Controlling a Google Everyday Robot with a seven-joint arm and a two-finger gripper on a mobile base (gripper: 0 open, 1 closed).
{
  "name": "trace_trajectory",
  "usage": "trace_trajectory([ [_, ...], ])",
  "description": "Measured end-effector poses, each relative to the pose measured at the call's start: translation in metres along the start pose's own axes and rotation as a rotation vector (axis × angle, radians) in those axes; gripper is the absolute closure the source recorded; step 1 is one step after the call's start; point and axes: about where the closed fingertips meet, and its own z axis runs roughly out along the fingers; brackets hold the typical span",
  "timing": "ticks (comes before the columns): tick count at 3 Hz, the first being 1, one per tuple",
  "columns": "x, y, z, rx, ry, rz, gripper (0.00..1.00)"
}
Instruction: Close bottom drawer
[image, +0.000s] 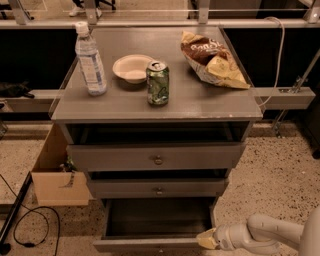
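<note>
The bottom drawer (150, 244) is the lowest and narrowest of three grey drawers. It is pulled far out and its dark box interior shows. Its front panel sits at the bottom edge of the camera view, with the knob barely in view. My gripper (206, 240) comes in from the lower right on a white arm. Its yellowish tip sits at the right end of the drawer's front panel, touching or very close to it.
The top drawer (157, 157) and middle drawer (158, 188) stand slightly out. On the cabinet top are a water bottle (90, 60), a white bowl (131, 67), a green can (157, 83) and a chip bag (212, 59). A cardboard box (57, 175) and cables (30, 225) lie at the left.
</note>
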Motion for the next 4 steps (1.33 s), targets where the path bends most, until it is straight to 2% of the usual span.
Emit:
trace_trajectory([
  [1, 0.001, 0.008, 0.003, -0.060, -0.026, -0.002, 1.00],
  [2, 0.008, 0.007, 0.009, -0.057, -0.016, -0.001, 1.00],
  [4, 0.061, -0.009, 0.044, -0.021, 0.042, 0.048, 1.00],
])
